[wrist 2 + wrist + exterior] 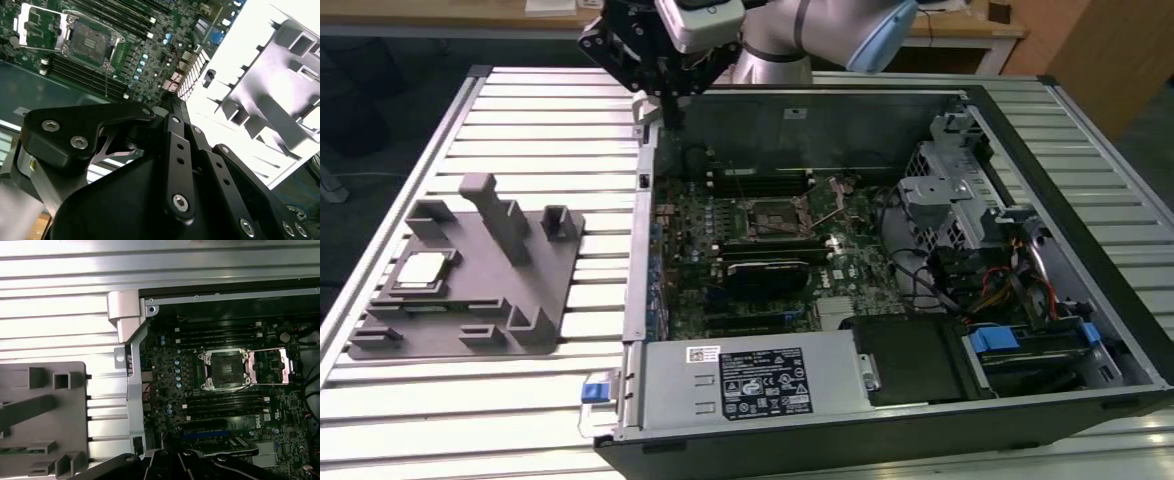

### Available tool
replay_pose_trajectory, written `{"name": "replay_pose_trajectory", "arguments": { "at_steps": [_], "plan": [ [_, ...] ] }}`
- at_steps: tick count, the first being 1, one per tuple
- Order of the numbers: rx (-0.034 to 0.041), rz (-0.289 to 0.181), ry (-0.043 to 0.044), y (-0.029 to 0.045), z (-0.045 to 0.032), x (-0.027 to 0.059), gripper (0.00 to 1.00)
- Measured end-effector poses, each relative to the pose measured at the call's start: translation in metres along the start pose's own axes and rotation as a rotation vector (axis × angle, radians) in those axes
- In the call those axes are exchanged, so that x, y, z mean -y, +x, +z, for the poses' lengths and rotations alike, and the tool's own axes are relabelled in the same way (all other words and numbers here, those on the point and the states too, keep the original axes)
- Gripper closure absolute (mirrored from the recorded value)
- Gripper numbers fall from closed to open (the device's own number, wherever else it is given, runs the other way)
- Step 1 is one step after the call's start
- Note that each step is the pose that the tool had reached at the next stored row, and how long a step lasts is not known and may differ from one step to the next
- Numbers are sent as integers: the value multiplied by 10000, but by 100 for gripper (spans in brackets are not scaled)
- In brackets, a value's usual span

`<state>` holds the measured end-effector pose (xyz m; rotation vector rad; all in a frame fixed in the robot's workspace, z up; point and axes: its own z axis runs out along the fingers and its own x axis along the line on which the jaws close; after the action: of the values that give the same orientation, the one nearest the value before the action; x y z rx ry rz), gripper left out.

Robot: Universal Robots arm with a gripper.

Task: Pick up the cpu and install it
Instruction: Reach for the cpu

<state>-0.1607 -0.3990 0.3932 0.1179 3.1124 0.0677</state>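
Jaws point down over the case corner; cpu seemingly on tray.

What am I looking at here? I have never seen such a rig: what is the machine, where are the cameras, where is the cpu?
The machine is one robot arm with a grasping tool. The exterior view watches the scene from off the arm; both wrist views ride on the arm and look past the tool. On the slatted metal table lie an open computer case and a grey fixture tray. The cpu lies on that tray, not in the tool. The tool hangs above a corner of the case. The case's cpu socket stands open and empty.
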Motion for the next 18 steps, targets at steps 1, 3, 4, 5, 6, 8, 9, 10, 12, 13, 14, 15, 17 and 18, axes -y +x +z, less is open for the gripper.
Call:
{"name": "replay_pose_trajectory", "arguments": {
  "at_steps": [1,3,4,5,6,8,9,10,12,13,14,15,17,18],
  "plan": [
    [0,0,0,22,-1,2,89],
    [0,1,0,68,-2,5,89],
    [0,1,0,87,-2,6,89],
    [0,1,0,104,-2,8,89],
    [-1,1,0,124,-3,9,89],
    [-1,0,0,169,-3,11,89],
    [-1,0,1,191,-3,13,89],
    [-1,1,1,211,-3,14,89],
    [0,1,0,261,-4,15,89],
    [0,1,0,289,-5,16,89],
    [0,1,0,315,-5,16,89],
    [0,0,0,343,-5,16,89],
    [0,1,0,399,-5,17,89],
    [0,2,0,425,-6,17,89]
  ]
}}
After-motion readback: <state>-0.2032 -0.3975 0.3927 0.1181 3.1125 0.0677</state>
